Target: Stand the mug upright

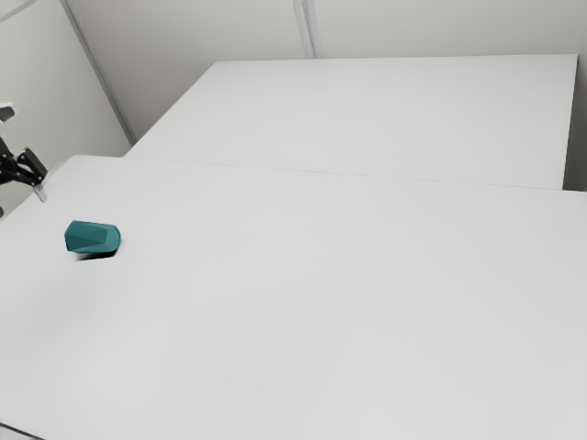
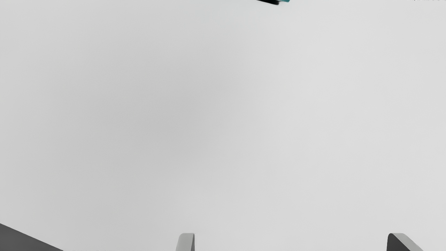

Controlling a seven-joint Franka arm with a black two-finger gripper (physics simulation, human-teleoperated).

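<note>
- Exterior view: the mug (image 1: 92, 238) lies on its side on the worktop (image 1: 321, 330), toward the exterior view's left. It is teal, with flat facets, and its length runs roughly across that view. Which end is the mouth, I cannot tell.
- A dark shadow (image 1: 98, 257) shows along the mug's lower side.
- The tool (image 1: 39, 193) is at the exterior view's left, its tip pointing downward. It is near the mug, apart from it, and farther toward the exterior view's left.
- Wrist view: the fingers (image 2: 186, 242) of the tool stand wide apart, with bare worktop between them in that view. The tool is open and has hold of nothing.
- A sliver of the mug, with dark shadow beside it, shows out beyond the fingertips, well apart from both.
- A dark grey shape (image 2: 21, 238) shows off to one side of the fingers; what it is, I cannot tell.
- Behind the worktop in the exterior view is another white surface (image 1: 385, 110). Past that stands a pale wall (image 1: 440, 26) with a grey strip (image 1: 306, 27) running up it.
</note>
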